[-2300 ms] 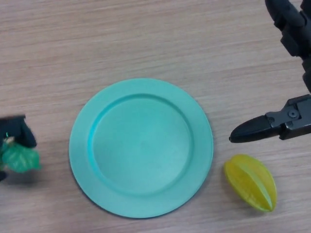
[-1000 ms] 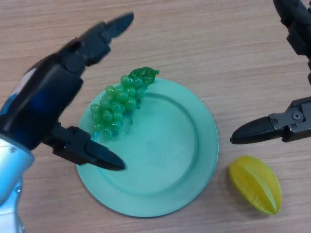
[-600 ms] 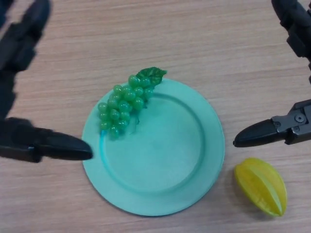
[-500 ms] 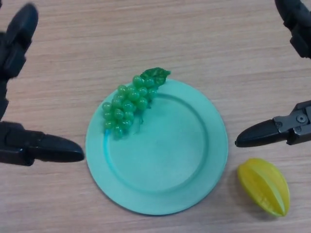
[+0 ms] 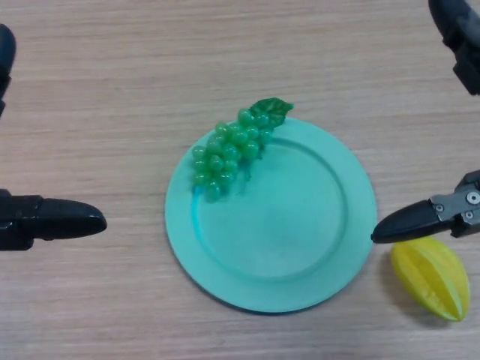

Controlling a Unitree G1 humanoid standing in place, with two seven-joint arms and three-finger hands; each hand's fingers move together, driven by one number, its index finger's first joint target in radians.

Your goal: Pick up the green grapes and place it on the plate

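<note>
Since a moment ago the left hand [image 5: 45,221] has pulled back to the view's left edge, well apart from the teal plate [image 5: 315,247], its fingers straight and spread, holding nothing. Green grapes [image 5: 229,150] lie on the plate's upper-left rim, leaf overhanging the wooden table [image 5: 112,90]. At the right edge, the right hand [image 5: 439,217] hangs open, one fingertip well above the height of the yellow starfruit [image 5: 431,279].

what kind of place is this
Probably a robot test bench, not a kitchen: a bare wooden table holds only a teal plate, toy-like green grapes and a yellow starfruit.
</note>
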